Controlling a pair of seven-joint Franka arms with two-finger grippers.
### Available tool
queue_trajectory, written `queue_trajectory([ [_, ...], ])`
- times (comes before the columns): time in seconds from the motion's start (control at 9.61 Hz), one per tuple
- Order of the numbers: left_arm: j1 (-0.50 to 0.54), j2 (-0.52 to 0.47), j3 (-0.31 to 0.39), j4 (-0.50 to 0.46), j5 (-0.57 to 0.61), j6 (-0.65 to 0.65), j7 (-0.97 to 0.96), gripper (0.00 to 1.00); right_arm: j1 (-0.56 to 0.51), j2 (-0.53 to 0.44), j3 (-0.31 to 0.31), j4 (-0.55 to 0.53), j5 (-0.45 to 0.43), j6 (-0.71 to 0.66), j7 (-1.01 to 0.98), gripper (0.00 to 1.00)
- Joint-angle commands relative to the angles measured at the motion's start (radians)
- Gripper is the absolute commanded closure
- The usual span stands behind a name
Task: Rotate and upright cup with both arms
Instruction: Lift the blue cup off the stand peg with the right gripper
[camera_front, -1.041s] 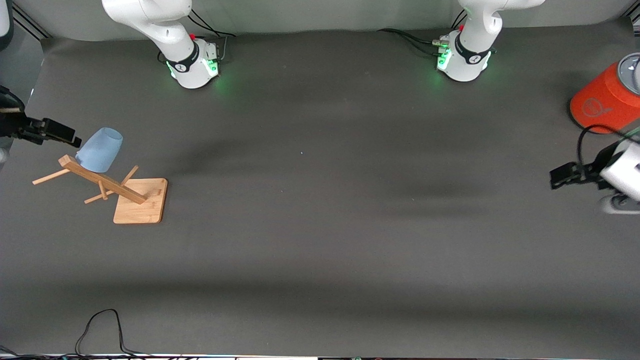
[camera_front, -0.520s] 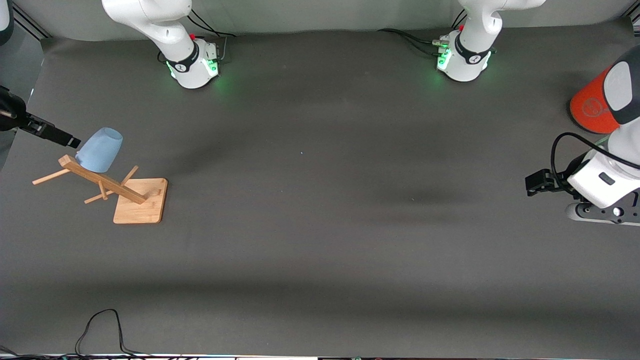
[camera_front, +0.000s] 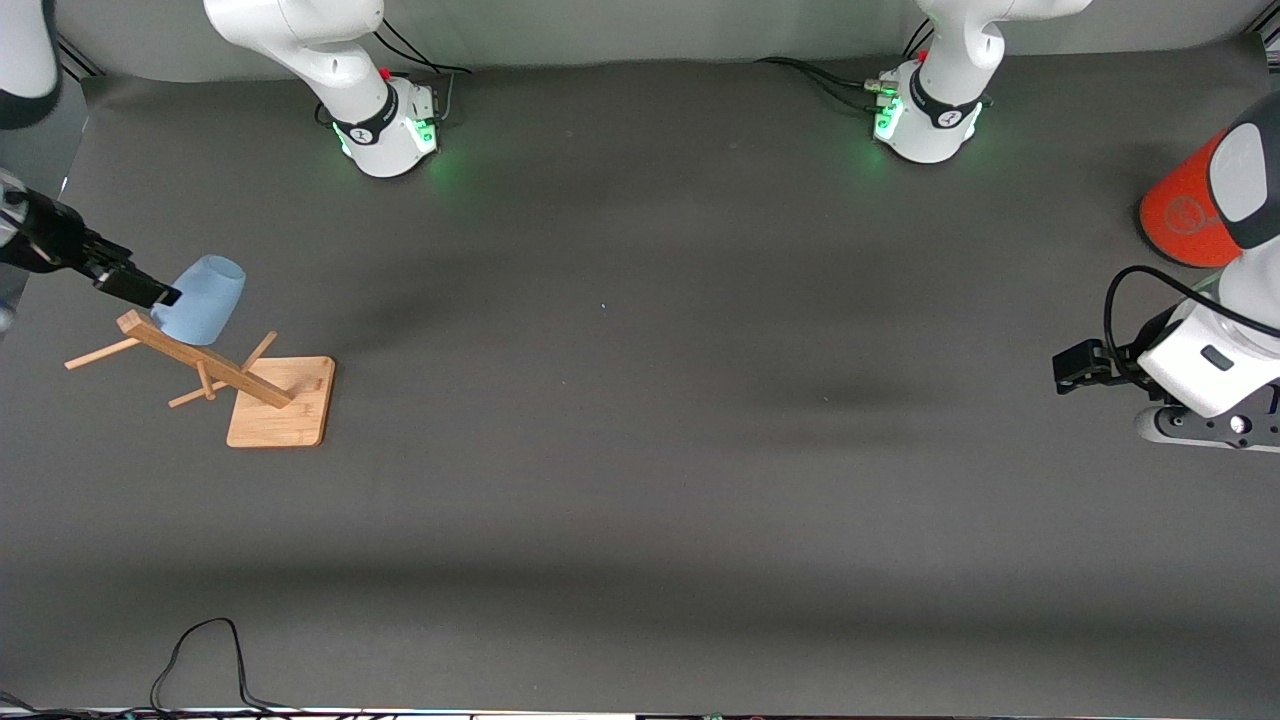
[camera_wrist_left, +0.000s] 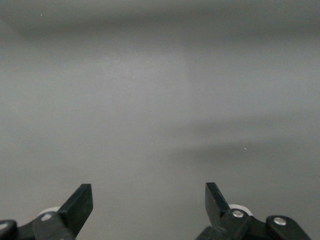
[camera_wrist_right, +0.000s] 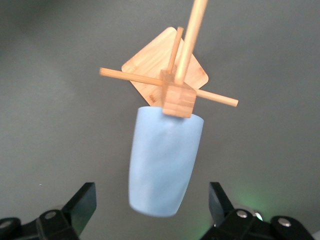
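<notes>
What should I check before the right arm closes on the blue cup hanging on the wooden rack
1. Right claw open: ok, jaws spread wide.
2. Cup lined up between the jaws: ok in the right wrist view; its closed end points toward the claw.
3. Contact with the cup: cannot tell; front view shows the claw at its edge.
4. Cup seated on a peg of the wooden rack: ok, hanging tilted.
5. Left claw open and waiting over bare table: ok.
6. Orange cylinder away from the cup: ok.

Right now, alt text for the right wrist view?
A pale-blue cup hangs upside down on a peg of a wooden rack, with the open right gripper short of its closed end, not touching. Dark table below.
</notes>
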Motion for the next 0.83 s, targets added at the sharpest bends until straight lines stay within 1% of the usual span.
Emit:
queue_trajectory([
  [0.0,-0.005,0.002,0.007,0.010,-0.008,0.002,0.000,0.00,0.009,-0.088,-0.022,-0.169,0.004,0.107,0.026,0.00],
  [0.21,-0.005,0.002,0.007,0.010,-0.008,0.002,0.000,0.00,0.009,-0.086,-0.044,-0.234,0.006,0.172,0.029,0.00],
  [0.42,-0.005,0.002,0.007,0.009,-0.008,0.002,0.000,0.00,0.013,-0.057,-0.045,-0.240,0.013,0.221,0.030,0.00],
  [0.73,-0.005,0.002,0.007,0.009,-0.009,0.002,0.000,0.00,0.016,-0.031,-0.043,-0.237,0.016,0.250,0.032,0.00],
])
